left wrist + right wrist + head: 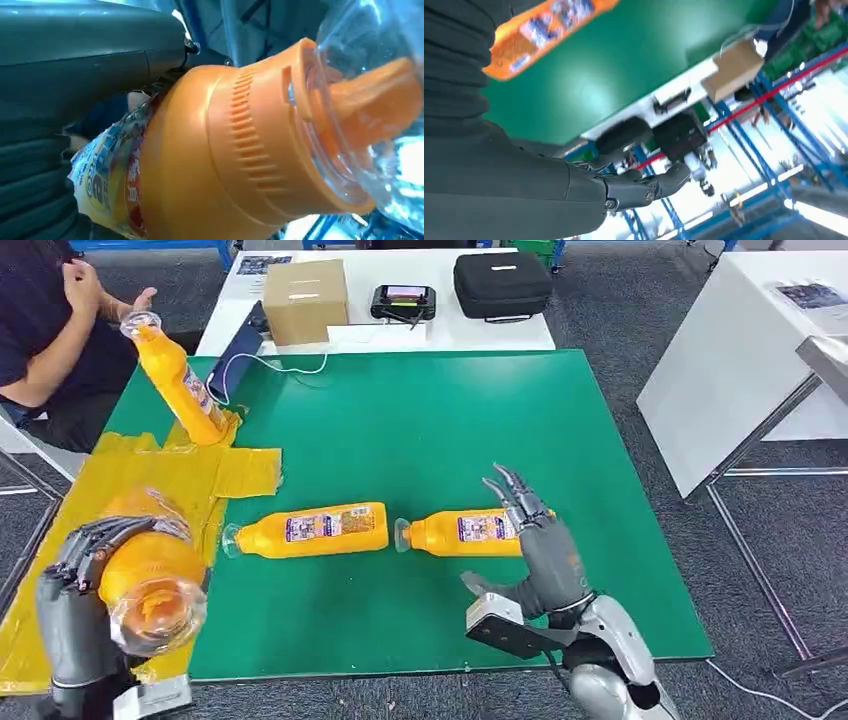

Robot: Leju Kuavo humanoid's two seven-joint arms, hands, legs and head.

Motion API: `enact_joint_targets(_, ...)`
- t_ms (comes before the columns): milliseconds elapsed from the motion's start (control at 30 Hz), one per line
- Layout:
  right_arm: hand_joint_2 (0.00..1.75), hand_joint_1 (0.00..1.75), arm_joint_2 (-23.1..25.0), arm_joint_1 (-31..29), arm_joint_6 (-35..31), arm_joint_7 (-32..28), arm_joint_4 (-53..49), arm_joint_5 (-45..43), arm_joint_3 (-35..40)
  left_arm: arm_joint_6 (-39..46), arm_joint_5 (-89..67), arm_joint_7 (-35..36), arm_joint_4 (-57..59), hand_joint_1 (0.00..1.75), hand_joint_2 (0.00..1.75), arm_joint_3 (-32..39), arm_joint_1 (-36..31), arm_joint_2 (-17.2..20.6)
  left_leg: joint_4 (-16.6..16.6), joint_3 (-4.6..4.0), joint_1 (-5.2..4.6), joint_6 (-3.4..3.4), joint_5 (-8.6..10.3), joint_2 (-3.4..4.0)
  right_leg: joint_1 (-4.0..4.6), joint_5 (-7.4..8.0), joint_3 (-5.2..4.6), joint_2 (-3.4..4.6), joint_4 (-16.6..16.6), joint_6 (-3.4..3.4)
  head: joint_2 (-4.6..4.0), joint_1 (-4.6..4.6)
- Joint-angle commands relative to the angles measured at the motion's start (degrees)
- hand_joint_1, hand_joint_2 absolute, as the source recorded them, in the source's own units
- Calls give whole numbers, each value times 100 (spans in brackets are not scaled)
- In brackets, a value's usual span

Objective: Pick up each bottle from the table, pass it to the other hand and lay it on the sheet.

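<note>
My left hand (75,585) grips an orange bottle (150,575) above the yellow sheet (150,480), its clear cap end toward the camera. The left wrist view shows that bottle (210,160) close up, held by my left hand (75,75). Two more orange bottles lie on the green table (420,430): one in the middle (315,530), one to its right (465,532). My right hand (540,540) is open with fingers spread, just right of the second bottle's base. In the right wrist view my right hand (574,195) holds nothing, and a bottle (539,30) lies beside it.
A person (45,320) is at the far left; a fourth orange bottle (180,380) stands on the sheet's far end. Behind the green table stands a white table (440,330) with a cardboard box (305,300), a black case (500,282) and a controller (403,302).
</note>
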Motion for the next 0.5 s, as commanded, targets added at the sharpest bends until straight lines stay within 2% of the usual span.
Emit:
enact_joint_targets(33,175,0,92,-31,-297,-344,-138,-116,-355,672,-1636,570,756,175,175,-359,-516,361,-5,27,4,-9,-8,-16,1,-11,30,13,-4,-11,0,2)
enact_joint_targets(167,175,0,71,-251,-217,-431,47,-210,-260,700,-2950,1587,1634,175,175,-733,-941,868,-9,25,1,-8,0,-25,-2,-10,27,0,-6,-10,0,0)
enact_joint_targets(267,175,0,19,-433,-1,-450,260,-287,-77,229,-3497,2149,2470,175,175,-766,-1371,1216,-13,33,3,-9,3,-18,-1,-5,34,10,-9,-12,0,0)
enact_joint_targets(367,175,0,22,-730,153,-457,486,-364,166,-375,-3316,2368,3548,175,175,-695,-2008,1570,-14,23,0,-7,10,-19,-2,0,24,-1,-7,-9,0,2)
enact_joint_targets(500,175,0,128,-1070,247,-327,734,-326,545,-917,-2822,2250,4661,175,175,-358,-2399,2060,-16,36,7,-16,19,0,3,3,32,32,-6,-20,0,2)
